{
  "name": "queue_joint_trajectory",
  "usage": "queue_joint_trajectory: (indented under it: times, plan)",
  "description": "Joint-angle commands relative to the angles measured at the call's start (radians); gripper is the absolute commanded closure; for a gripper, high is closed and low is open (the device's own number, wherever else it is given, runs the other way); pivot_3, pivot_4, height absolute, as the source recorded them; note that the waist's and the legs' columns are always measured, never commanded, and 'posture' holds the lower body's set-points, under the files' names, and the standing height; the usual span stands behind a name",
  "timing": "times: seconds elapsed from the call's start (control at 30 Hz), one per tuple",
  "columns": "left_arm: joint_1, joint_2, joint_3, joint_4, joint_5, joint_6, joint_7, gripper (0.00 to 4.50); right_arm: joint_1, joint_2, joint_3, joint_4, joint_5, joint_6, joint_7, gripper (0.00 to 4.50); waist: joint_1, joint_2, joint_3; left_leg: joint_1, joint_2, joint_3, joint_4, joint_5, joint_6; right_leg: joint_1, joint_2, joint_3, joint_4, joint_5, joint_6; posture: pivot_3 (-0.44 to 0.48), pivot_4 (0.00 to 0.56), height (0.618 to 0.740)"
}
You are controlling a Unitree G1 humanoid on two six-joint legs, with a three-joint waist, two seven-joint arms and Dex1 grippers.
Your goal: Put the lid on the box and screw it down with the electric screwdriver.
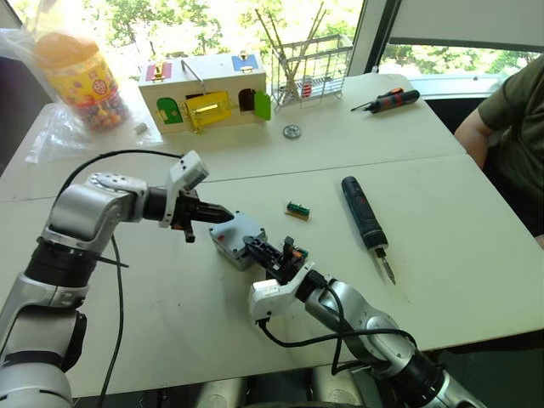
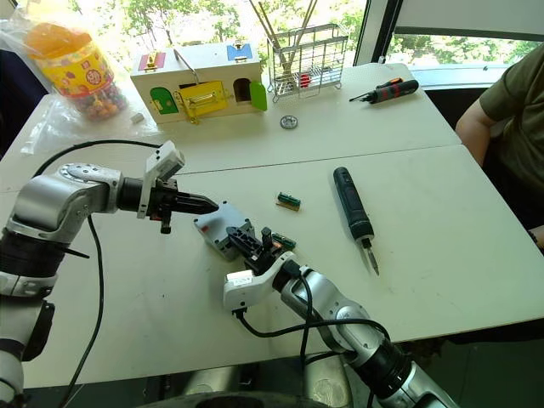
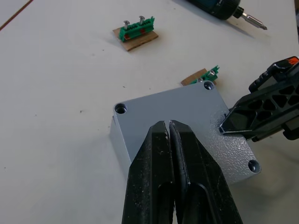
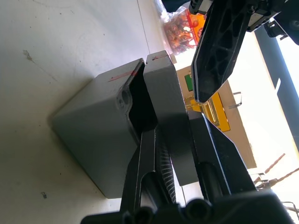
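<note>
Lid-fitting is the step in hand: the small flat square grey plastic lid, screw holes showing at its corners, is held tilted over the small square grey plastic box on the white tabletop, directly under our two pincers. Our left pincer hovers above the lid's middle with its black fingers pressed together, holding nothing. Our right pincer has its fingers clamped on the near edge of the lid alone, one finger on top and one under it, in the gap between lid and box.

The long thick black cylindrical electric screwdriver lies untouched beyond and to the right of the right pincer, well apart from the box. Two small green screw strips on brown card rest near the box, on its far side from the left pincer.

We judge the lid not yet seated and unscrewed. The next move calls for squaring the corners over the box's holes, then freeing one pincer to fetch the screwdriver while the other steadies the box.
</note>
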Motion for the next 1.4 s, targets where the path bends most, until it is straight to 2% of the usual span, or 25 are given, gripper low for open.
queue_joint_trajectory:
  times: [0.03, 0.33, 0.53, 1.03, 1.4]
  plan:
    - [0.022, 0.026, -0.029, -0.031, 0.04, -0.054, -0.028, 4.44, 0.032, -0.003, 0.02, 0.037, -0.014, 0.002, 0.03, 4.39, -0.001, 0.0, 0.0, 0.0, 0.0, 0.0, 0.0, 0.0, 0.0, 0.0, 0.0, 0.0, 0.0, 0.0, 0.0, 0.0, 0.15, 0.74]
    - [0.064, 0.0, -0.067, -0.022, 0.105, -0.133, -0.023, 4.44, 0.054, -0.006, 0.016, 0.029, -0.031, -0.005, 0.031, 4.39, 0.014, -0.003, -0.008, 0.005, 0.0, 0.0, -0.001, 0.0, 0.0, 0.004, 0.0, 0.0, -0.002, 0.0, 0.0, 0.0, 0.15, 0.74]
    - [0.063, -0.018, -0.058, -0.022, 0.103, -0.129, -0.02, 4.44, 0.067, -0.008, 0.005, 0.002, -0.047, -0.009, 0.017, 4.39, 0.026, -0.004, -0.008, 0.016, 0.0, 0.0, -0.004, -0.001, 0.001, 0.013, 0.0, 0.0, -0.004, 0.0, 0.0, 0.0, 0.15, 0.74]
    - [0.026, -0.041, 0.035, -0.026, 0.02, -0.015, -0.004, 4.44, 0.038, 0.007, -0.039, -0.024, -0.078, -0.02, -0.093, 4.39, 0.025, -0.005, -0.008, 0.015, 0.0, 0.0, -0.004, -0.001, 0.001, 0.012, 0.0, 0.0, -0.005, -0.001, 0.0, 0.0, 0.15, 0.74]
    - [0.051, -0.024, 0.028, -0.043, 0.017, -0.025, -0.013, 4.44, 0.05, -0.015, -0.053, -0.025, -0.041, -0.058, -0.131, 4.39, 0.024, -0.005, -0.007, 0.015, 0.0, 0.0, -0.004, -0.001, 0.001, 0.012, 0.0, 0.001, -0.005, -0.001, 0.0, 0.0, 0.15, 0.74]
